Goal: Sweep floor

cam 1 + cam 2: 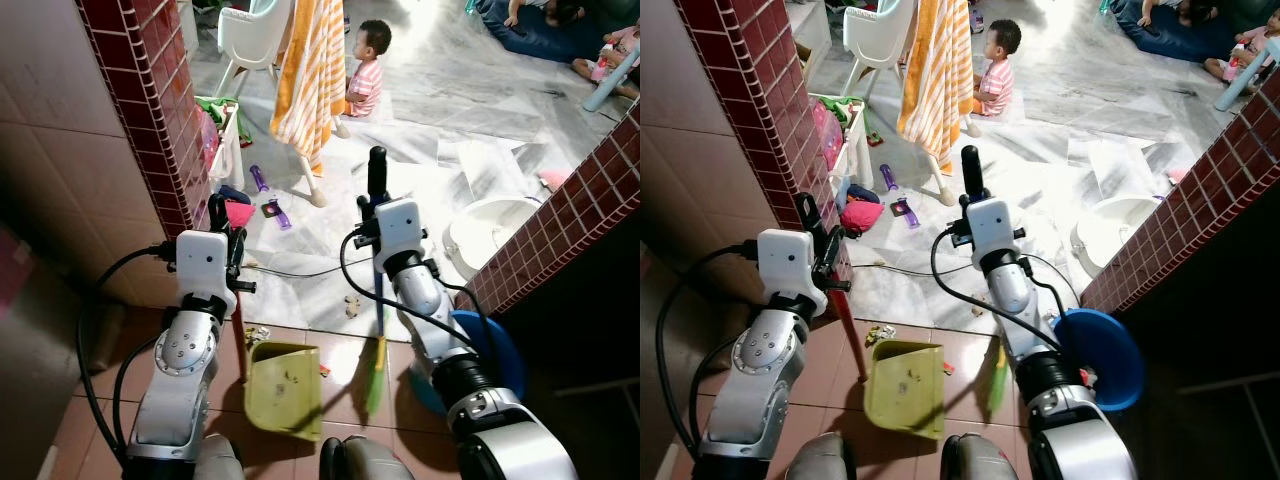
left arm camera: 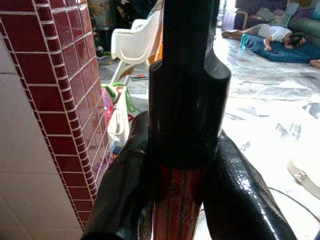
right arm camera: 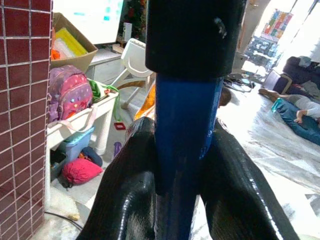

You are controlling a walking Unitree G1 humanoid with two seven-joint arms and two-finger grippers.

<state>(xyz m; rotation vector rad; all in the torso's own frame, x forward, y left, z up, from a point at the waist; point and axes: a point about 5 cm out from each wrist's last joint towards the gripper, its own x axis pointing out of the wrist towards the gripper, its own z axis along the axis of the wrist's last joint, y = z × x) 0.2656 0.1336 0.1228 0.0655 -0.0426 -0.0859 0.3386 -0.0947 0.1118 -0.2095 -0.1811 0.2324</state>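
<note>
Left gripper (image 2: 175, 200) clamped tight on red dustpan handle (image 2: 180, 205); yellow-green dustpan (image 1: 284, 390) sits on the brown floor tiles (image 1: 100, 390), just beside the red tiled pillar (image 1: 150, 110). Right gripper (image 3: 175, 200) closed around blue broom handle (image 3: 182, 150), broom head (image 1: 375, 375) touching floor right of the dustpan. Small debris (image 1: 257, 335) near dustpan mouth. A child (image 1: 366, 68) sits well beyond the pillar, by a striped towel (image 1: 310, 70).

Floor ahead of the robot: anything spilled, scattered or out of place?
Yes. Crumbs sit inside the yellow-green plastic dustpan, with more debris on the red tiles beside it. Purple toys and a black cable are strewn across the pale marble floor beyond.
</note>
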